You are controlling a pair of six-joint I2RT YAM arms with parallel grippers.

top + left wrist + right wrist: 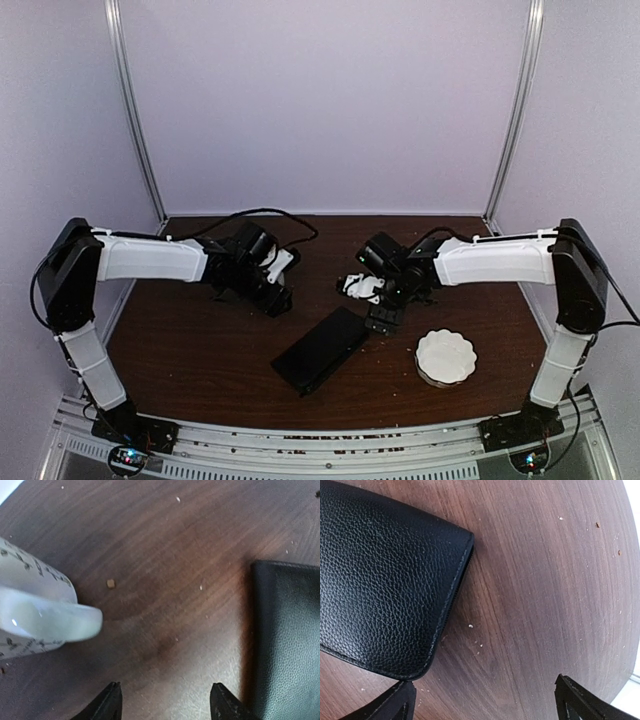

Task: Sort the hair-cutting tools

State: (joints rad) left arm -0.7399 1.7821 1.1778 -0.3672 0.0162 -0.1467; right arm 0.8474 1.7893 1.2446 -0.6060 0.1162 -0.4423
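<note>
A dark brown wooden bench [200, 350] is spanned by two white-and-black arms. The left arm [150, 258] and the right arm [495, 262] are both bent inward toward its middle.

A black rectangular zip case of pebbled leather [320, 350] is laid flat and askew, nearer the arm bases than either set of fingers. From the left wrist, the case [290, 640] is seen beside the left fingers [111, 702], at the right side of that view. From the right wrist, the case [385, 580] is seen ahead of the right fingers [395, 702], with its rounded corner just by one of them. Whether they touch cannot be told.

A white round vessel with a scalloped rim [445, 357] is stood apart from the case, nearer the arm bases than the right fingers [383, 318] on the right arm's side. A white patterned object [35, 615], blurred, is seen ahead of the left fingers [280, 300] at the left of the wrist view. Whether it is that same vessel cannot be told.

Both sets of fingers are held apart, with only bare bench between them. A small tan crumb [110, 583] is seen ahead of the left fingers.

The hair-cutting tools cannot be made out in any view.
</note>
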